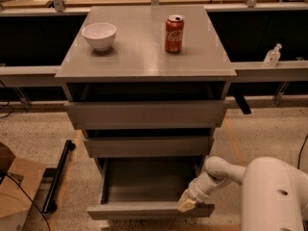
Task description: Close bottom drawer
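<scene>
The bottom drawer [144, 182] of the grey cabinet stands pulled far out, its deep grey box showing empty. Its plain front panel [149, 210] is at the bottom of the view. My gripper [186, 204] sits at the right end of that front panel, touching its top edge, with the white arm reaching in from the lower right. The top drawer [147, 113] and the middle drawer [148, 147] stand slightly out above it.
A white bowl [99, 35] and a red soda can [174, 33] stand on the cabinet top [144, 57]. A cardboard box [17, 189] and a black bar [57, 174] lie on the floor to the left. A clear bottle [272, 56] stands on the right ledge.
</scene>
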You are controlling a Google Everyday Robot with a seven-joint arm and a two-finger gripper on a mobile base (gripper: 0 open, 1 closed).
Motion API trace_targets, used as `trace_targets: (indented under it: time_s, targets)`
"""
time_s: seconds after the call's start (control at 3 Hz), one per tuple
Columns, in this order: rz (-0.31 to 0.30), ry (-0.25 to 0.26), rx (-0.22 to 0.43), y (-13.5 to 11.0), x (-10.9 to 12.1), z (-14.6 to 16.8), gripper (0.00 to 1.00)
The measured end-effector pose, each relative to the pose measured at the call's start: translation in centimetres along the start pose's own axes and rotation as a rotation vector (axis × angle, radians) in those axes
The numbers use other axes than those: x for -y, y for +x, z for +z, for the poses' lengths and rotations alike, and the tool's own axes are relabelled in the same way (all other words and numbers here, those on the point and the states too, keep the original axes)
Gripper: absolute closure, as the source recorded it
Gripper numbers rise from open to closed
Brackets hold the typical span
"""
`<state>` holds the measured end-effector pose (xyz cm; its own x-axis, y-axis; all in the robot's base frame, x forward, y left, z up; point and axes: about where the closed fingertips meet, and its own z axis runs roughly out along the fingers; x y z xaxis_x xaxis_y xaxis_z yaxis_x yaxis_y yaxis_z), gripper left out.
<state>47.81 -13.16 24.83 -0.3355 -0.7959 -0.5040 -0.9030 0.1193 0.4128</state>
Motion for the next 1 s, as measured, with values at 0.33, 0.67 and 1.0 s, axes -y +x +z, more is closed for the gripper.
trace_targets:
  time_s: [0.33,0.67,1.0]
  targets:
    - [0.046,-0.093,-0.026,2.4,0.2,4.1,1.0]
    - [0.065,-0.123,-0.041,3.3,0.1,5.8,1.0]
    - [0.064,-0.123,-0.041,3.0,-0.1,5.4,1.0]
